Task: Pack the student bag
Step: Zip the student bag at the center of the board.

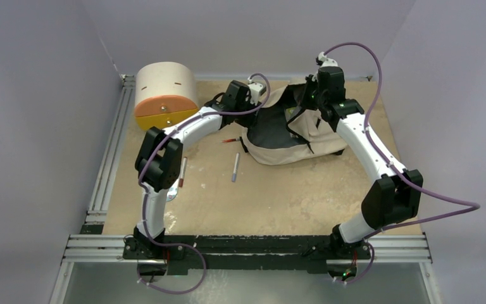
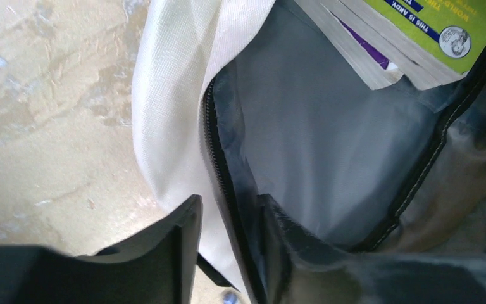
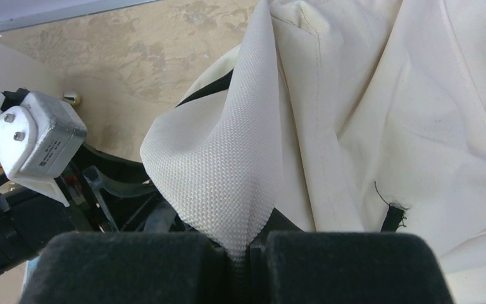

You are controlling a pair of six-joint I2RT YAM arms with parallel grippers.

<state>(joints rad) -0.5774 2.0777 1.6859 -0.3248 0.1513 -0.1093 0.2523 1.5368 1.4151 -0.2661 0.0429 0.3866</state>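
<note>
The student bag point(image 1: 285, 149), beige with black zipper lines, lies at the back middle of the table with its mouth held open. My left gripper point(image 1: 259, 100) is at the bag's left rim. In the left wrist view its fingers straddle the zipper edge point(image 2: 212, 152), one outside on the white fabric point(image 2: 171, 95), one inside against the grey lining, closing on the rim point(image 2: 228, 215). A book with a yellow-green cover point(image 2: 417, 31) sits inside the bag. My right gripper point(image 1: 314, 95) is at the far rim, shut point(image 3: 240, 253) on a pinched fold of the cream fabric point(image 3: 228, 158).
A cream cylindrical drawer box point(image 1: 164, 95) with orange and yellow fronts stands at the back left. A red pen point(image 1: 231, 139), a grey marker point(image 1: 235, 167) and another pen point(image 1: 182, 172) lie on the table left of the bag. Walls enclose the back and sides.
</note>
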